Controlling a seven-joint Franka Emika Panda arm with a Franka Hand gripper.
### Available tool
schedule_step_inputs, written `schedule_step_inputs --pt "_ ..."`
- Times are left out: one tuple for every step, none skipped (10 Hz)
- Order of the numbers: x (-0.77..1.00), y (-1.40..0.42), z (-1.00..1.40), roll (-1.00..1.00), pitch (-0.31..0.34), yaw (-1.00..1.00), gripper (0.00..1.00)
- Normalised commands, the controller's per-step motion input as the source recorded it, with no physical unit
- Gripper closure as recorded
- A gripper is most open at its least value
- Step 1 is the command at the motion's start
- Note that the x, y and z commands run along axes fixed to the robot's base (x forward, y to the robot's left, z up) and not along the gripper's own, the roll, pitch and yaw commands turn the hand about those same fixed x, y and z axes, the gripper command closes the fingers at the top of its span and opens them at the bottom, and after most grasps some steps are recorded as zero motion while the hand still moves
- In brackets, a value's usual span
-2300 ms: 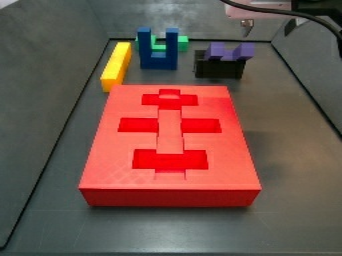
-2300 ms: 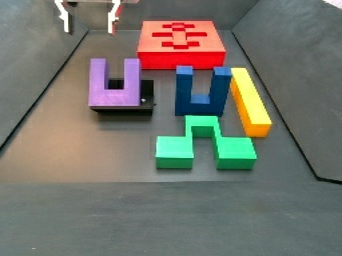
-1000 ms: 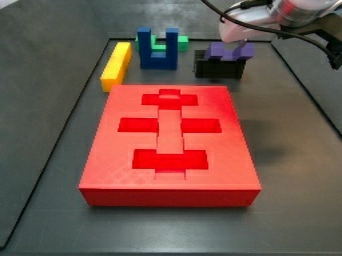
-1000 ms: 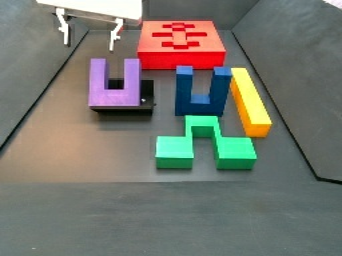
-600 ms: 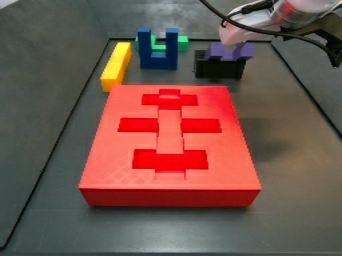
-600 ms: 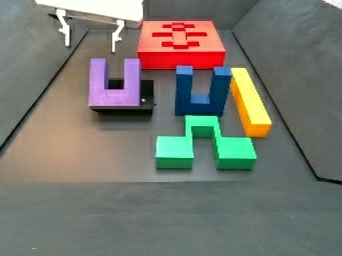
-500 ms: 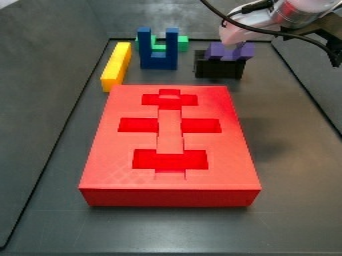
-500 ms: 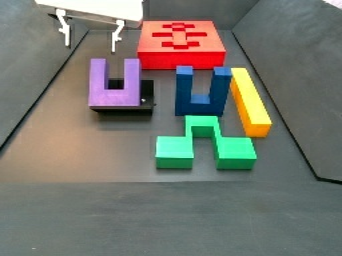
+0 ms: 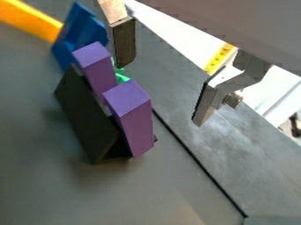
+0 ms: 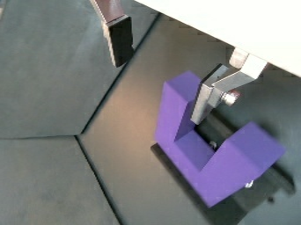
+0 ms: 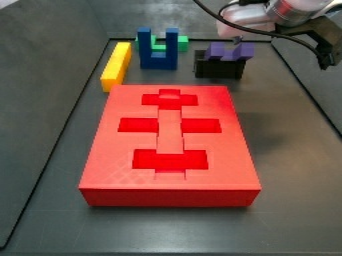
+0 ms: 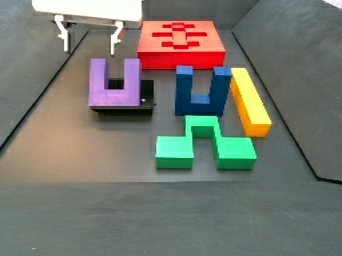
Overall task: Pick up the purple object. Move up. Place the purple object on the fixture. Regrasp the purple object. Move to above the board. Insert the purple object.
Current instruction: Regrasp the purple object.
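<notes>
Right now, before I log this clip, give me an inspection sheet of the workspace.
Surface: dark grey floor with raised dark side walls.
Purple object: rests on the fixture, prongs up, not held.
Board: flat on the floor, cutouts unfilled.
Clutter: blue U-shaped block, yellow bar, green piece; in a side view, green also shows inside the blue block's notch.
Gripper: open, holds nothing, hovers above the floor just beyond the purple object.
Cables: black cables loop around the arm's wrist.
Surroundings: a yellow perforated strip and white surfaces seen beyond the walls.
</notes>
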Motion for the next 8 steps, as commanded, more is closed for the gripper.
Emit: schedule_step_inputs --pt "0.00 0.00 0.00 0.01 0.011 0.00 0.00" --pt "0.05 0.00 -0.02 0.04 0.094 0.00 0.00" --pt "0.00 0.00 -0.18 0.00 0.211 -0.03 0.00" --pt "0.07 0.00 -0.19 -0.01 0.220 -0.08 0.00" --pt "0.07 0.00 -0.14 0.00 0.197 -0.13 0.00" --pt "0.03 0.00 -0.06 -0.01 0.049 -0.11 0.00" --pt "0.04 0.00 -0.11 0.00 0.094 -0.10 0.00" --pt "0.02 0.00 -0.15 0.00 0.100 -0.05 0.00"
